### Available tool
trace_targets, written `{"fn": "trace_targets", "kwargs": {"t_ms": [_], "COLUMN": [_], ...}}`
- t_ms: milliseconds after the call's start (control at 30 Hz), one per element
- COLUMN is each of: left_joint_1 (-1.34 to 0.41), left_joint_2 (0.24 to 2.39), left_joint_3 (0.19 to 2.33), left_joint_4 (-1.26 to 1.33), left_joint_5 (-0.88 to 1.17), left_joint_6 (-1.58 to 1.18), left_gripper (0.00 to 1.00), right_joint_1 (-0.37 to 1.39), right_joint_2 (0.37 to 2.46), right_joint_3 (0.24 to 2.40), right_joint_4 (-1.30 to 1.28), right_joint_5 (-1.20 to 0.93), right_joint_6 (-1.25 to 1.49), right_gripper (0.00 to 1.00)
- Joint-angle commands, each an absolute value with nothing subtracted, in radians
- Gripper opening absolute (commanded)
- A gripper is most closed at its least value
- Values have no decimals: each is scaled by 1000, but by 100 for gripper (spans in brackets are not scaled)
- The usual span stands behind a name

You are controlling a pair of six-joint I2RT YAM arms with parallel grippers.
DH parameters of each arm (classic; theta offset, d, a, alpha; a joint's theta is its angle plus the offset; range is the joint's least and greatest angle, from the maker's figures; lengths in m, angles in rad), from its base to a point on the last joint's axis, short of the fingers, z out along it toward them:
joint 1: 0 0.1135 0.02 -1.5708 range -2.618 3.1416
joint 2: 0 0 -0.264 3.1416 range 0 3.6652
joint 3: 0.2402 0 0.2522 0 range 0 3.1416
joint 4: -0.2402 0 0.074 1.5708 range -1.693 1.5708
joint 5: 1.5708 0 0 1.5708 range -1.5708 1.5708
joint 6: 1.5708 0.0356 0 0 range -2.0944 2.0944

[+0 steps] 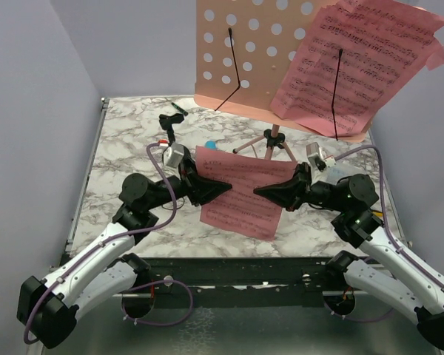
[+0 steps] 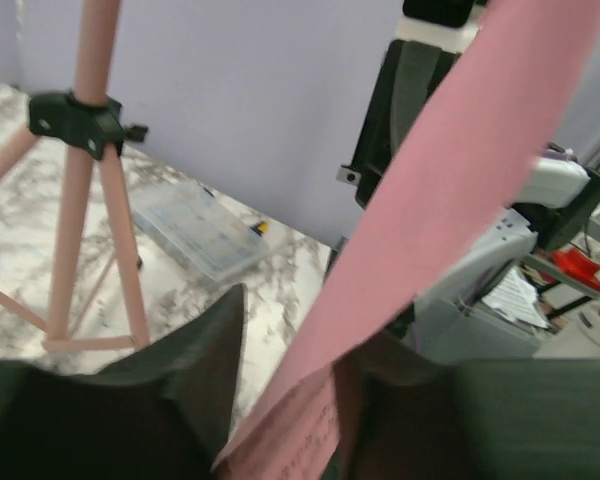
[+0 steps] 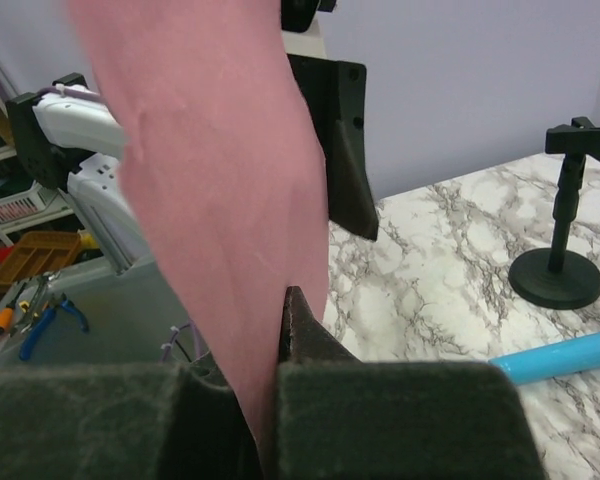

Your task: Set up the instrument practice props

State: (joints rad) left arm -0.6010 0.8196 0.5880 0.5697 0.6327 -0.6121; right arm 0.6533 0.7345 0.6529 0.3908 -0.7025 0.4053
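Both arms reach in from the near corners, forearms low and wrists turned toward each other, so the two grippers face off over the front half of the desk (image 1: 126, 148). Between them a page (image 1: 240, 200) is held up, tilted.

The right gripper (image 1: 259, 192) is clamped on the page's right edge. The left gripper (image 1: 226, 188) has its jaws partly apart with the left edge between them. The page lies against one finger, though the blurred wrist view does not show any real pinch.

The stand (image 1: 237, 59) rises just behind the page, its tripod legs close to the page's top edge. A second page (image 1: 362, 59) sits on the stand's right side, overhanging it. The stick (image 1: 210, 145) lies on the desk behind the left gripper. Bare marble lies left of the left arm, and walls close in on both sides.
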Motion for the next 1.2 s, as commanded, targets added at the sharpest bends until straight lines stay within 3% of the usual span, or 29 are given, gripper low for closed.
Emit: {"fn": "trace_targets", "kwargs": {"t_ms": [0, 167, 367, 467, 667, 800, 1167], "left_joint_1": [-632, -638, -638, -638, -638, -638, -638], "left_joint_2": [830, 802, 733, 719, 721, 723, 724], "left_joint_3": [618, 609, 592, 593, 598, 598, 583], "left_joint_4": [566, 568, 579, 584, 595, 595, 595], "left_joint_5": [698, 654, 608, 610, 639, 656, 661], "left_joint_6": [-594, -591, -584, -588, -605, -608, -601], "left_gripper": [29, 2, 0, 0, 0, 0, 0], "right_joint_1": [657, 657, 657, 657, 657, 657, 657], "right_joint_2": [752, 752, 729, 730, 790, 827, 845], "right_joint_3": [689, 686, 644, 617, 615, 641, 698], "right_joint_4": [378, 352, 350, 364, 449, 481, 458], "right_joint_5": [-674, -627, -556, -545, -656, -725, -765], "right_joint_6": [427, 428, 430, 435, 461, 476, 491], "right_gripper": [1, 5, 59, 71, 72, 62, 61]}}
